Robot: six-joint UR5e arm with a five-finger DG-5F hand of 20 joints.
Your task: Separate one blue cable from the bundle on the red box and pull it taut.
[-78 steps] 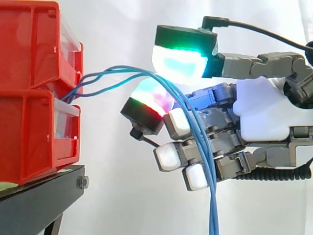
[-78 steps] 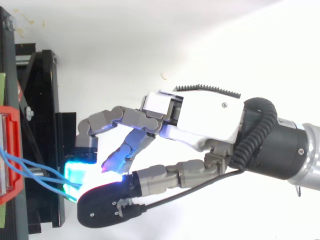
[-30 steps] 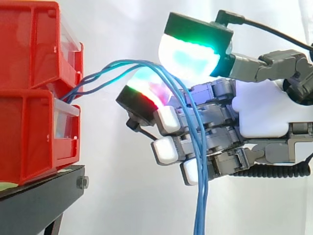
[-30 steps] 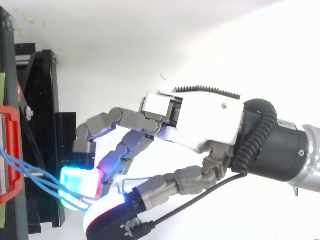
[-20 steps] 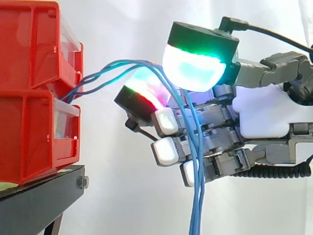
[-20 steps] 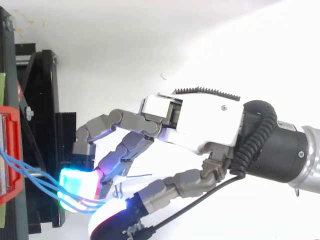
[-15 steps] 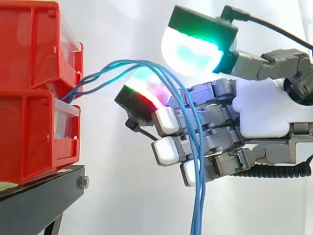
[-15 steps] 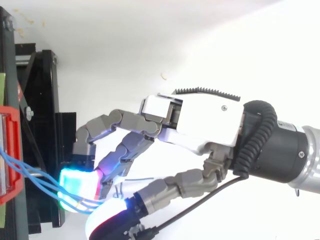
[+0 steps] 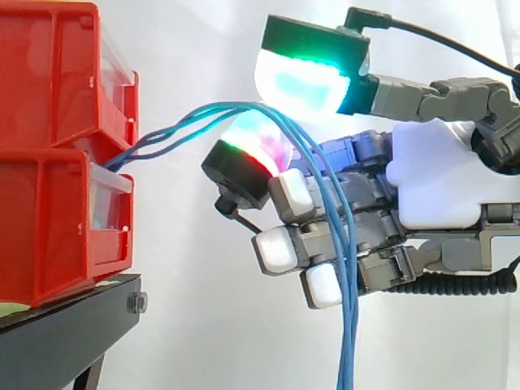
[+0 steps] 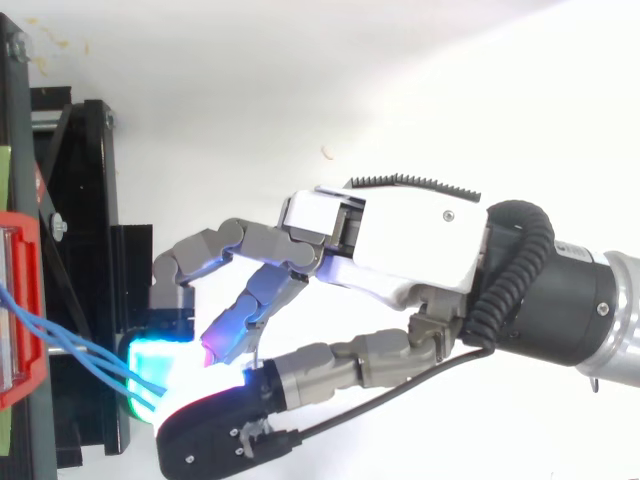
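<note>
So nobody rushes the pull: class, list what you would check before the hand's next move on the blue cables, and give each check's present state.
1. One strand split from the blue cables: not ok, the strands run together.
2. Cables taut: not ok, they arc and hang slack.
3. Cables at the hand: ok, they drape across it.
4. Hold on a single strand: cannot tell.
5. Cables lead into the red bins: ok.

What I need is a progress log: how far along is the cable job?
Done: the hand has the blue cables, which arc from the red bins, between its lit fingertips. In hand: singling one out; they run bunched together. Left: separate one, pull it taut; all hang slack.
</note>
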